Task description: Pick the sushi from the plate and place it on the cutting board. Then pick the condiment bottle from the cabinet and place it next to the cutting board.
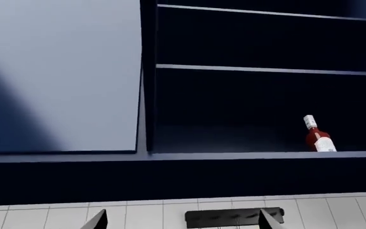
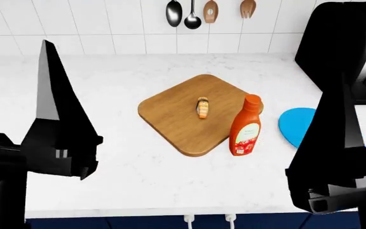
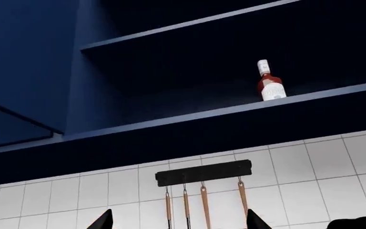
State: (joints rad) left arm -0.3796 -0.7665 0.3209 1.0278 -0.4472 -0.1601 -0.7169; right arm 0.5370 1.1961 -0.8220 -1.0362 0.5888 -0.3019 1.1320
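Observation:
In the head view the sushi (image 2: 203, 107) lies on the cutting board (image 2: 170, 117) in the middle of the white counter. The orange-red condiment bottle (image 2: 245, 126) stands upright at the board's right edge. The blue plate (image 2: 295, 125) is just right of it, partly hidden behind my right arm (image 2: 335, 157). Both arms are raised. My left gripper (image 1: 184, 220) and right gripper (image 3: 179, 220) are open and empty, and both face the wall and the cabinet above the counter.
A small red bottle with a white cap (image 1: 316, 136) stands on the open dark cabinet's bottom shelf, also in the right wrist view (image 3: 270, 82). A utensil rail (image 3: 203, 172) hangs on the tiled wall. A black appliance (image 2: 361, 52) stands at the back right.

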